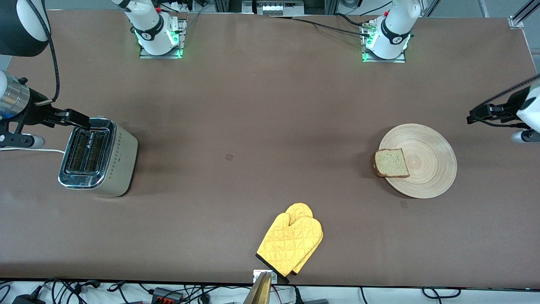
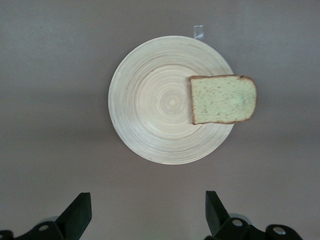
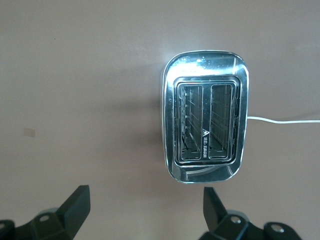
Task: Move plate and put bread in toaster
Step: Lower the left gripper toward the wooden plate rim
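Observation:
The light-wood plate (image 1: 426,169) lies toward the left arm's end of the table. The bread (image 1: 391,163) rests flat on the plate's rim on the side toward the right arm's end, overhanging it slightly. The silver toaster (image 1: 98,157) stands toward the right arm's end, its two slots empty. My left gripper (image 1: 476,116) hangs open and empty over the table beside the plate; its wrist view shows the plate (image 2: 150,100) and bread (image 2: 223,99) past the left gripper (image 2: 148,200). My right gripper (image 1: 78,119) hovers open and empty over the table at the toaster's edge, with the toaster (image 3: 205,130) past the right gripper (image 3: 146,195).
A yellow quilted oven mitt (image 1: 291,242) lies near the table's front edge, midway between the two ends. The toaster's white cord (image 1: 42,150) trails off toward the right arm's end. Brown tabletop spreads between toaster and plate.

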